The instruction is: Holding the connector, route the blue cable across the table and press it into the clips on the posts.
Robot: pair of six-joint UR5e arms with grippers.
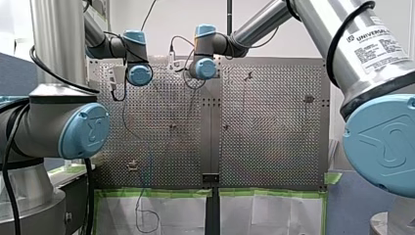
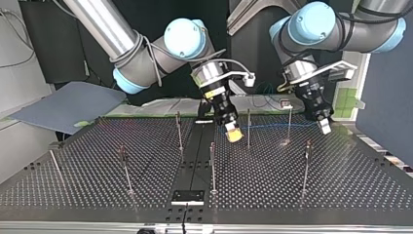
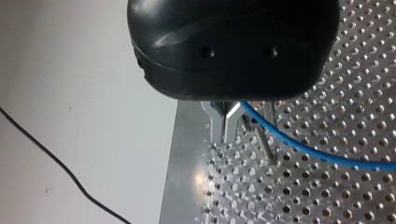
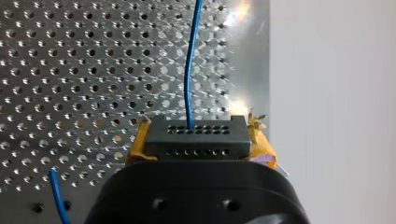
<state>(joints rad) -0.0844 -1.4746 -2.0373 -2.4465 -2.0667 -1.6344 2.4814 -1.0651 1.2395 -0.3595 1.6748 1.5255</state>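
The perforated bench (image 2: 341,195) fills the scene, split by a dark centre strip (image 2: 194,161) that serves as the reference here. My right arm (image 2: 146,48) and my left arm (image 2: 350,29) both reach down over the half of the bench on my left arm's side of that strip. The right gripper (image 2: 234,135) hangs just beside the strip. The left gripper (image 2: 324,126) is well away from it, near the bench's edge. Thin upright posts stand on both sides of the strip. One post (image 2: 248,124) is just past the right gripper, and a second post (image 2: 290,119) stands farther from the strip, short of the left gripper. The right gripper's yellow pads (image 4: 136,148) are clamped onto the black connector (image 4: 195,140), which sits square between them. The left gripper's metal fingers (image 3: 219,123) are pinched together on the blue cable (image 3: 308,149). The cable runs from the connector past both posts to the left gripper, apparently above the bench and fairly taut. I cannot tell whether it is seated in any clip, since the clips are too small to make out. This looks like the routing step, with the line stretched between the two grippers and the pressing not clearly begun. The next move likely calls for lining the span up over a clip and lowering both ends together, keeping tension so the thin cable does not slip aside. The only legible writing is "UNIVERSAL ROBOTS" on a label (image 1: 374,36) on my right arm. The small print under it is unreadable.
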